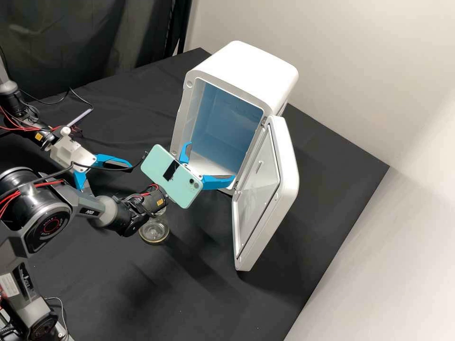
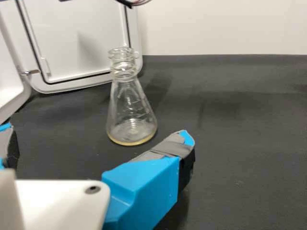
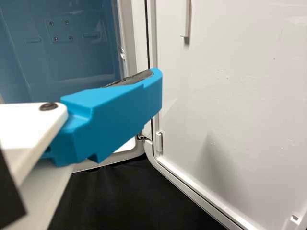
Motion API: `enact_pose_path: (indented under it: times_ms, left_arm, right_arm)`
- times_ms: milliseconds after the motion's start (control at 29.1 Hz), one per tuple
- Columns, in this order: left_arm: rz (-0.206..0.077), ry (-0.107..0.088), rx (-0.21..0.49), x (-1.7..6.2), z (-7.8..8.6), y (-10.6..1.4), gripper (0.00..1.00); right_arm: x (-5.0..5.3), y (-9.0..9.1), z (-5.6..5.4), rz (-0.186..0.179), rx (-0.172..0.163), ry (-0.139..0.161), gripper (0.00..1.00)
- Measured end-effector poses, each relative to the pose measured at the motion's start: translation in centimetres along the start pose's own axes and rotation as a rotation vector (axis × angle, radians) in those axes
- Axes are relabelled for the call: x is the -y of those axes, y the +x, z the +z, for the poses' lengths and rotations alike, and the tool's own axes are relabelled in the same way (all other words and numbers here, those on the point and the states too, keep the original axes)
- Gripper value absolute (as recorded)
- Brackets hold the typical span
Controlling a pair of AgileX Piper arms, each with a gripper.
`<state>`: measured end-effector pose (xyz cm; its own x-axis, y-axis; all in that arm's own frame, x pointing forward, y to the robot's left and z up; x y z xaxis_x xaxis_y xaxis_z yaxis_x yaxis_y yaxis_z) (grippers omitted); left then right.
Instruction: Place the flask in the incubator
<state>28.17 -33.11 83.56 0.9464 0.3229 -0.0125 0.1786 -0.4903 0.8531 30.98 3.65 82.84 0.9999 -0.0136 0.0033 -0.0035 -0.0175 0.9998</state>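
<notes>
1. The flask (image 2: 130,110) stands upright on the tabletop (image 2: 240,120), outside the open incubator (image 1: 246,76).
2. The left hand (image 1: 105,176) and the right hand (image 1: 210,162) are open, empty.
3. Better to grip the neck gently, keeping it upright.

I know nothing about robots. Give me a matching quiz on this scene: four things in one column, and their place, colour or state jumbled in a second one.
Things
1. flask
2. incubator door
3. right end effector
4. inner walls

Place, colour or state
A. light blue
B. open, at the mouth of the incubator
C. standing upright on the bench
D. swung open

Pairs: 1-C, 2-D, 3-B, 4-A
</notes>
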Motion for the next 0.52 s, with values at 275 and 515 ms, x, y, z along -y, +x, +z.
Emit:
enact_pose_path:
  times_ms: [275,515]
  left_arm:
    - [0.005,-0.003,-0.012,-0.12,-0.35,-0.06,1.00]
    - [0.001,-0.002,-0.011,-0.07,-0.30,-0.37,1.00]
  right_arm:
    - [0.00,0.00,0.00,0.000,0.000,0.000,1.00]
    - [0.00,0.00,0.00,0.000,0.000,0.000,1.00]
